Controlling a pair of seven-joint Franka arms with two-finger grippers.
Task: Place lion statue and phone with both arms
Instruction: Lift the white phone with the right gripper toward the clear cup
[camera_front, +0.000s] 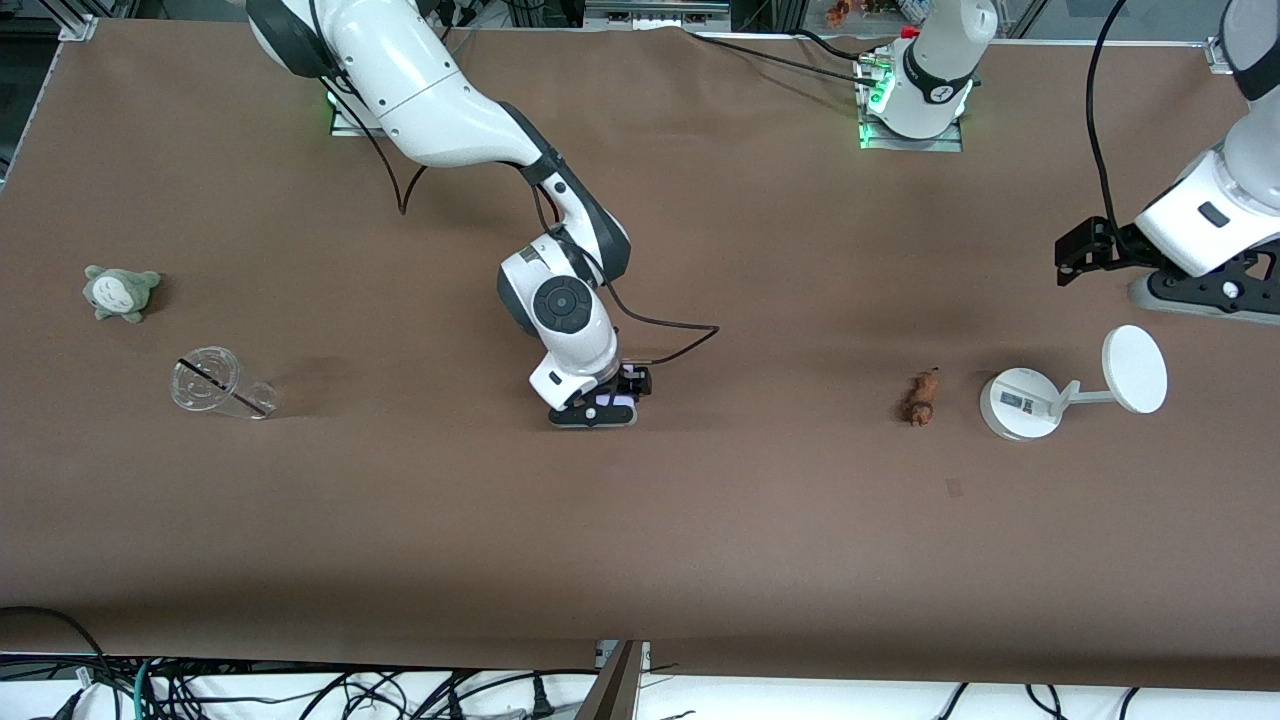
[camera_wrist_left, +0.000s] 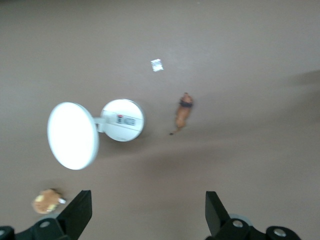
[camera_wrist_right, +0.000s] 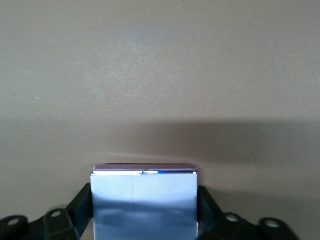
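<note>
The lion statue (camera_front: 922, 398), a tiny orange-brown figurine, lies on the brown table toward the left arm's end, beside a white stand (camera_front: 1020, 402). It also shows in the left wrist view (camera_wrist_left: 184, 112). My left gripper (camera_front: 1205, 298) hangs open and empty above the table, over the spot past the stand at that end (camera_wrist_left: 148, 212). My right gripper (camera_front: 598, 408) is low over the middle of the table, shut on the phone (camera_wrist_right: 144, 205). The phone is a pale lavender slab held by its two sides, and only a sliver of it shows in the front view (camera_front: 618, 400).
The stand's round disc (camera_front: 1134, 369) sticks out toward the left arm's end. A grey-green plush toy (camera_front: 120, 291) and a clear cup on its side (camera_front: 220, 385) lie at the right arm's end. A brown plush toy (camera_wrist_left: 46, 201) and a white scrap (camera_wrist_left: 156, 65) show in the left wrist view.
</note>
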